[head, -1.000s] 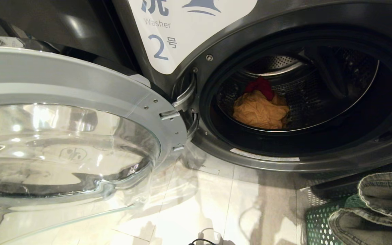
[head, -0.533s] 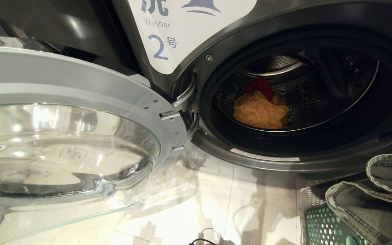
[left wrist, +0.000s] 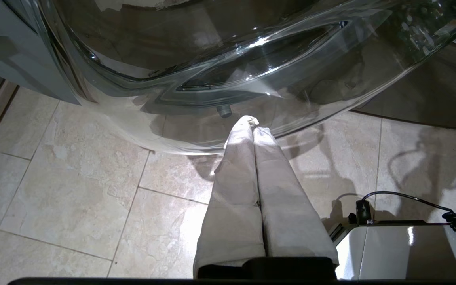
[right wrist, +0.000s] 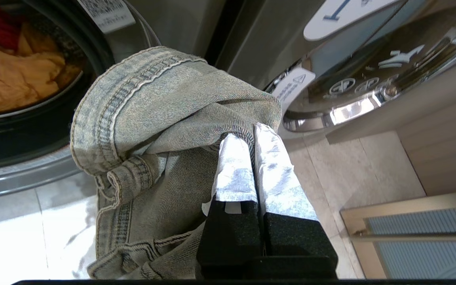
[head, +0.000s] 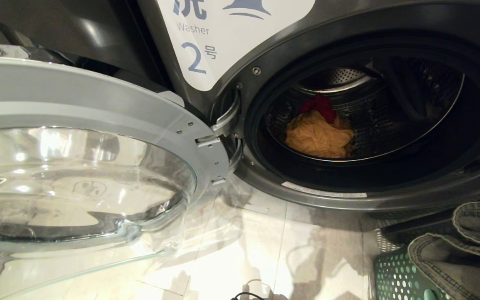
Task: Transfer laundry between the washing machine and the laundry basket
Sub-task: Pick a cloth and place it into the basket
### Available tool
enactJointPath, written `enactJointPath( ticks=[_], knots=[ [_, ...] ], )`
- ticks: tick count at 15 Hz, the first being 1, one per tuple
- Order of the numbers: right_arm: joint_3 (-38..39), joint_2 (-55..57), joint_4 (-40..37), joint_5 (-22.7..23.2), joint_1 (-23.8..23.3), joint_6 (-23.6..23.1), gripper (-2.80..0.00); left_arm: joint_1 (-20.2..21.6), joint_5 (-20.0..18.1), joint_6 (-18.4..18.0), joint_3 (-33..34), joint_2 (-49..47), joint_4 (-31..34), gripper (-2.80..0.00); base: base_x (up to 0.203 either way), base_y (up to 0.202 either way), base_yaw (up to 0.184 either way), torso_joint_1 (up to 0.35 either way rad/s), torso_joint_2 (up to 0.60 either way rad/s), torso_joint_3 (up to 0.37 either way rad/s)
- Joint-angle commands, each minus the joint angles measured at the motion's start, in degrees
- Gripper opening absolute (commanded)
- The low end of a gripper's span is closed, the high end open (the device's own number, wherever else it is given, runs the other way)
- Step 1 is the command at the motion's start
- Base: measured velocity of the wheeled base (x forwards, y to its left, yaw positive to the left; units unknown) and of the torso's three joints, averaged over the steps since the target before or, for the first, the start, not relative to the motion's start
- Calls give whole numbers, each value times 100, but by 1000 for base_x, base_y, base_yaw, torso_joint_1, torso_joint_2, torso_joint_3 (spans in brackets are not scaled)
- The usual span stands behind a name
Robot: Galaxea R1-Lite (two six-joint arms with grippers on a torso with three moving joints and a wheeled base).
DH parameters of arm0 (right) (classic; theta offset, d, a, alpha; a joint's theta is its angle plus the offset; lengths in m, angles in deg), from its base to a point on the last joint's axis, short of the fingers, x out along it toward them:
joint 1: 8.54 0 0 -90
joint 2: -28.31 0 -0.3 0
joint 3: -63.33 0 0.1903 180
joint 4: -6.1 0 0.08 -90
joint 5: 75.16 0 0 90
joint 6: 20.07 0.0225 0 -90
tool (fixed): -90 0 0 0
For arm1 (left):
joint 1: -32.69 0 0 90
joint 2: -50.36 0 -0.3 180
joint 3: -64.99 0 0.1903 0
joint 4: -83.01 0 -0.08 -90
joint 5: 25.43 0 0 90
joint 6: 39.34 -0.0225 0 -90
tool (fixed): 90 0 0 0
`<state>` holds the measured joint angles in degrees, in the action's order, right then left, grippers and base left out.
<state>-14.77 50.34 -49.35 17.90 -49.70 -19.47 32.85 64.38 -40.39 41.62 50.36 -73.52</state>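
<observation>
I'm holding the floppy grey-green denim garment [right wrist: 160, 118] with the right gripper [right wrist: 251, 136] clamped on a bunched fold, over the green perforated plastic basket [head: 394, 277]. It's sagging heavily, so I'm gripping near the thick seam. The left gripper [left wrist: 253, 123] is sitting pinched together, empty.

Your right gripper [right wrist: 251, 132] has its two wrapped fingers [right wrist: 234, 166] pressed together, pinching a fold of the grey-green denim garment [right wrist: 152, 118] just outside the washing machine [right wrist: 34, 130] opening. Your left gripper [left wrist: 251, 122] hangs parked with fingers [left wrist: 236, 166] closed and empty, low in front of that machine's open door.
</observation>
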Motion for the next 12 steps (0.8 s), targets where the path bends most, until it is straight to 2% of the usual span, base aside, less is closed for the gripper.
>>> enactJointPath(
  ticks=[1,12],
  knots=[
    [60,108,-8,10,-67,37,-280,2,1,-1,0,-9,-1,-280,0,0,0,0,0,0],
    [-2,371,-17,19,-84,55,-280,2,1,-1,0,-9,-1,-280,0,0,0,0,0,0]
  ],
)
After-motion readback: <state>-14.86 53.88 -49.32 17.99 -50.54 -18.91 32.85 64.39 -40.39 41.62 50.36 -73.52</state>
